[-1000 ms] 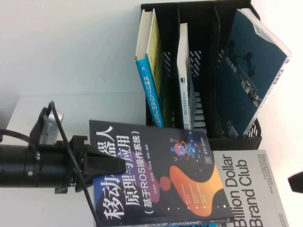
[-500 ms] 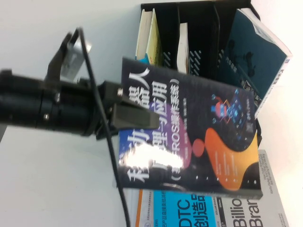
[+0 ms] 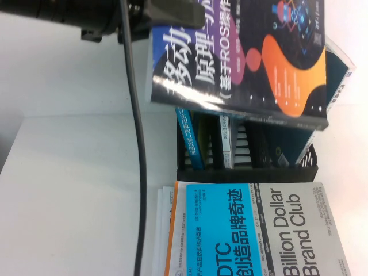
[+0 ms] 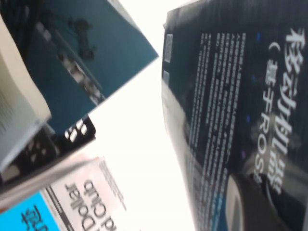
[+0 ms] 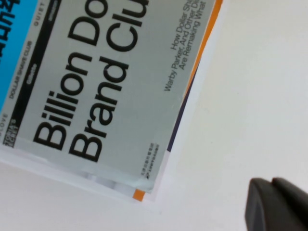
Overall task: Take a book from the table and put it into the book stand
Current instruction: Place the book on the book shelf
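The dark navy book (image 3: 241,57) with the big white Chinese title and an orange blob hangs high in the air, above the front of the black book stand (image 3: 247,172). It hides most of the stand. My left gripper (image 3: 167,11) is shut on the book's left edge at the top of the high view. In the left wrist view the book (image 4: 240,96) fills the right side, with a dark finger (image 4: 260,202) pressed on its cover. My right gripper (image 5: 274,204) is shut and empty, low over the white table (image 5: 250,96).
The cyan-and-grey "Billion Dollar Brand Club" book (image 3: 299,230) lies on a stack in front of the stand. A teal-covered book (image 3: 340,86) leans in the stand's right slot. A blue-spined book (image 3: 190,138) and a thin white one (image 3: 225,141) stand in the left slots.
My left arm has lifted the dark book from the stack, up and towards the stand. The cyan-and-grey book beneath it is now uncovered.
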### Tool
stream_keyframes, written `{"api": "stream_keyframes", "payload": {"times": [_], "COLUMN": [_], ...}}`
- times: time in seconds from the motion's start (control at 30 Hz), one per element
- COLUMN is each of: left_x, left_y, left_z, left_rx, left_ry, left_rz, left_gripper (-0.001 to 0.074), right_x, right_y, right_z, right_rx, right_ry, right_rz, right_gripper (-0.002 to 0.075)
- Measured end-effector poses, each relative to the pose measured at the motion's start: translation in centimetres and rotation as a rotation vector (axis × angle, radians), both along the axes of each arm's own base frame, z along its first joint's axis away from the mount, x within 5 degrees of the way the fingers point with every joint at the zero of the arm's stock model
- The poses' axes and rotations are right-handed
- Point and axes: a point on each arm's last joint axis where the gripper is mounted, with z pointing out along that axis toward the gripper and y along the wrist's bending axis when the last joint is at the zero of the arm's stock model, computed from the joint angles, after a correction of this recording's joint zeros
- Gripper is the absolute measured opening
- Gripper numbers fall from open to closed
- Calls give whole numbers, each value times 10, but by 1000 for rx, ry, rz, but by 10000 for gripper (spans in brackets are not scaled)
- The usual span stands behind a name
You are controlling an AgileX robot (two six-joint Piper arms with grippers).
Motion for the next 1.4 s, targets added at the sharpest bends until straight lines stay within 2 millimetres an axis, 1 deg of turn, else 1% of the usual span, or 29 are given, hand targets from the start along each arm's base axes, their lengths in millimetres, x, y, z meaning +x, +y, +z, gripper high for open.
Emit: {"api": "stream_keyframes", "payload": {"times": [0.1,0.2,0.27,0.37,0.47,0.5,0.67,0.77,0.87,0.97,1.1,1.2,1.3,1.4], "left_x": [18,42,56,71,80,82,84,86,89,90,88,83,80,78], "left_y": [-6,-11,-14,-18,-29,-34,-68,-80,-85,-88,-99,-104,-100,-90], "left_z": [7,6,2,-7,-18,-22,-46,-56,-64,-64,-64,-59,-55,-44], "left_rx": [-7,0,26,93,177,202,276,298,303,288,275,300,354,422], "left_ry": [24,60,86,124,148,150,179,197,217,215,195,160,151,126], "left_rz": [23,57,83,120,148,156,131,129,142,152,146,144,163,204], "left_gripper": [113,113,113,113,113,113,113,113,113,113,113,113,113,113], "right_x": [0,0,0,0,1,1,3,3,3,3,3,3,3,3], "right_y": [0,0,0,0,0,0,2,3,3,4,5,5,5,5], "right_z": [0,0,0,0,0,0,2,2,2,2,2,2,2,2], "right_rx": [2,2,3,8,13,16,40,49,57,70,77,80,80,80], "right_ry": [1,1,2,4,-3,-6,-23,-24,-22,-21,-20,-20,-20,-20], "right_rz": [-4,-5,-8,-20,-29,-30,-38,-40,-42,-45,-47,-48,-48,-48], "right_gripper": [-3,-3,-3,-3,-3,-3,-3,-3,-3,-3,-3,-3,-3,-3]}}
